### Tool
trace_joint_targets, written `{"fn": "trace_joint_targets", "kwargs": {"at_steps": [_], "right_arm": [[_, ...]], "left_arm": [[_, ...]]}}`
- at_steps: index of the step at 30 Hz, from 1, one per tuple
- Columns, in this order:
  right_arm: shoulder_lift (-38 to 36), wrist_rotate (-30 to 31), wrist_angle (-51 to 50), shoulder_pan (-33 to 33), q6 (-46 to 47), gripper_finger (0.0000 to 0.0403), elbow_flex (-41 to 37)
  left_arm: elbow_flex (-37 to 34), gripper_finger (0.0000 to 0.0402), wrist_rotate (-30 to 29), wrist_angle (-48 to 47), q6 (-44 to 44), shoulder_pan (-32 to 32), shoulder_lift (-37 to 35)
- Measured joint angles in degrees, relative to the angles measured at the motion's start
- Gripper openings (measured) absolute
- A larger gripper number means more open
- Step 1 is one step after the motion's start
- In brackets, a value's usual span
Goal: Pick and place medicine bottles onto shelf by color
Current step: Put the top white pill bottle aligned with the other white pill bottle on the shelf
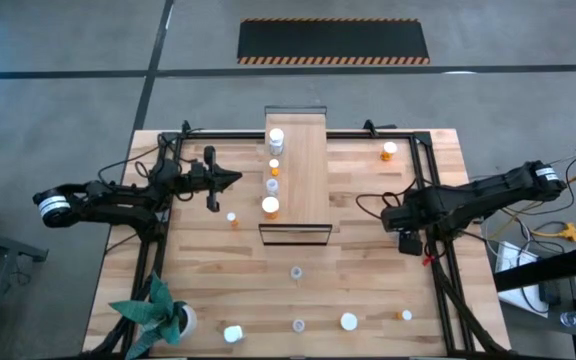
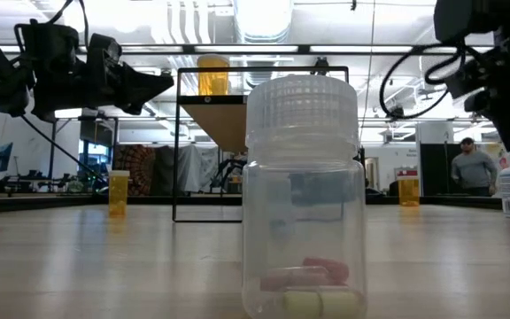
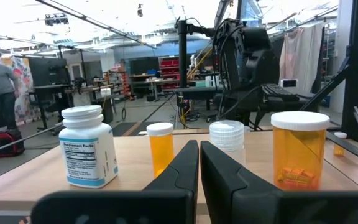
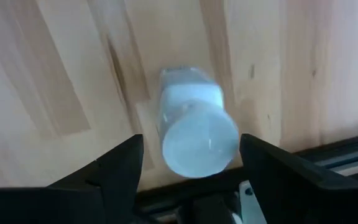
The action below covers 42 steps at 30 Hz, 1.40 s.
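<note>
High view shows the table [image 1: 368, 250] with the shelf [image 1: 303, 170] in its middle, and four bottles [image 1: 271, 205] stand in a row along the shelf's left edge. The left claw [image 1: 230, 179] hangs just beside that row, on the left of it, and its fingers [image 3: 185, 168] are pressed together with nothing between them. In front of this claw stand a white bottle [image 3: 89, 146], a small orange one [image 3: 161, 146], a clear one [image 3: 227, 140] and a big orange one [image 3: 299, 149]. The right claw [image 1: 396, 215] is low over the table, near the right frame rail. Its fingers [image 4: 120, 168] stand apart on both sides of a white-capped bottle [image 4: 197, 140], not touching it. Other bottles are scattered on the table, well apart from both claws. A clear bottle [image 2: 304, 199] holds pills.
</note>
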Motion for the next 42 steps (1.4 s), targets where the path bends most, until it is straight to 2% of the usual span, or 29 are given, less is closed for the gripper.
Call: {"fn": "trace_joint_targets", "kwargs": {"at_steps": [6, 12, 17, 21, 26, 30, 35, 42], "right_arm": [[0.1, -1.0, 2.3, -0.1, -0.6, 0.0227, -2.2], [0.1, -1.7, 2.9, -0.1, 1.3, 0.0165, -2.3], [0.1, -1.9, 5.6, -0.5, 6.5, 0.0163, -1.6], [0.1, -2.1, 9.7, -2.6, 18.9, 0.0163, -0.3], [0.1, -0.1, 11.0, -6.2, 50.5, 0.0164, 0.1], [1.8, 0.0, 12.8, -6.6, 65.8, 0.0185, 0.1], [5.6, 1.1, 18.4, -7.3, 74.9, 0.0196, 0.2], [11.3, 2.8, 18.2, -9.8, 76.1, 0.0189, 3.1]], "left_arm": [[0.0, 0.0000, 0.0, 0.0, 0.0, 0.0, 0.0], [0.1, 0.0000, 0.0, 0.0, 0.1, 0.0, 0.0], [0.1, 0.0000, 0.0, 0.0, -0.2, 0.0, 0.0], [0.1, 0.0000, 0.0, 0.0, -0.2, 0.0, 0.0], [0.1, 0.0000, 0.0, 0.0, -0.2, 0.0, 0.0], [0.1, 0.0000, 0.0, -0.1, -0.2, 0.0, 0.0], [0.1, 0.0000, 0.0, -1.0, 0.2, 0.0, 0.0], [0.0, 0.0000, 0.0, -2.5, 1.4, 0.0, 0.0]]}}
